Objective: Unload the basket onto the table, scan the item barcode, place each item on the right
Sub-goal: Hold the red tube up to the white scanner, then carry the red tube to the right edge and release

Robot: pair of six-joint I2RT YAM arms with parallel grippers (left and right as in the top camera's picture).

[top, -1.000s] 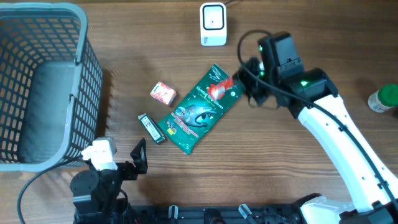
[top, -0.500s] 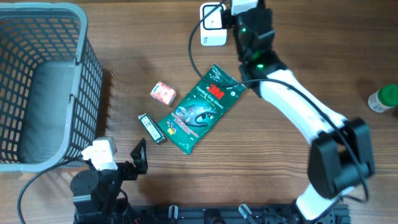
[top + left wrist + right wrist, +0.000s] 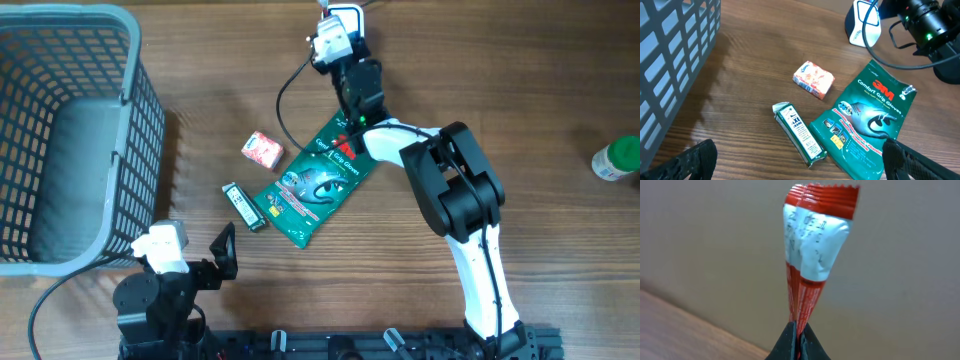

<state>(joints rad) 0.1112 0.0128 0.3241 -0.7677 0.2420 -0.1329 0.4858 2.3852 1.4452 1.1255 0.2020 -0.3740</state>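
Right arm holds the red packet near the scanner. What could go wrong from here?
1. The right gripper pinches the red packet only by its bottom edge; it could slip or swing.
2. The packet is twisted, and no barcode shows in the wrist view, so the scan may fail.
3. A black cable loops beside the right gripper, near the scanner; it might block it or snag.

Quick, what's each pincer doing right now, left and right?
Left pincer: open, holding nothing.
Right pincer: shut on a red and white sachet, pinched at its bottom end.
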